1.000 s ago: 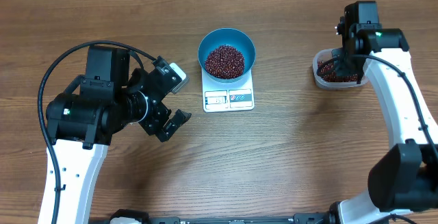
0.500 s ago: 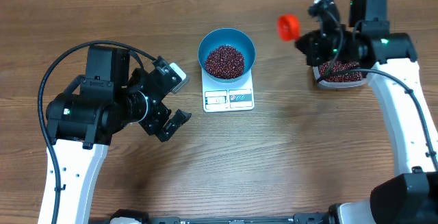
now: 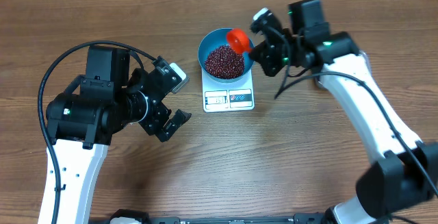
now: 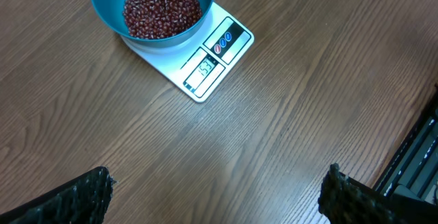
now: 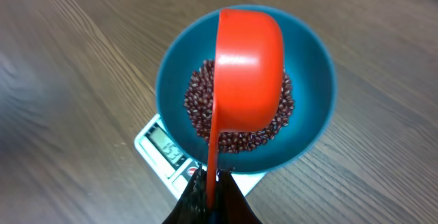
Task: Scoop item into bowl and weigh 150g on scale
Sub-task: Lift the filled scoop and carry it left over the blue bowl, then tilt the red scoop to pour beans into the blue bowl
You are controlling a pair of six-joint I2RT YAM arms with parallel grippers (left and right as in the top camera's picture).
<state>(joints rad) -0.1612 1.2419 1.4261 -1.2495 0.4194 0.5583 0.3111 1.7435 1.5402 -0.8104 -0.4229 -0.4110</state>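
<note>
The blue bowl point(image 3: 211, 38) stands on the white scale point(image 3: 229, 99) at the table's middle, holding a heap of dark red-brown beans point(image 3: 224, 62). My right gripper point(image 3: 259, 48) is shut on the thin handle of a red scoop point(image 3: 238, 40). The scoop point(image 5: 250, 73) hangs over the bowl point(image 5: 311, 80) and its beans point(image 5: 200, 107), rounded back toward the right wrist camera, contents hidden. My left gripper point(image 3: 169, 104) stands open over bare wood left of the scale point(image 4: 212, 59), nothing between its fingers point(image 4: 82, 196).
A black cable point(image 3: 282, 87) hangs from my right arm just right of the scale. Dark equipment point(image 4: 417, 162) shows at the right edge of the left wrist view. The table's far edge runs along the top of the overhead view.
My right gripper has carried the red scoop leftward from the tub at the right to above the blue bowl. The left arm has not moved.
</note>
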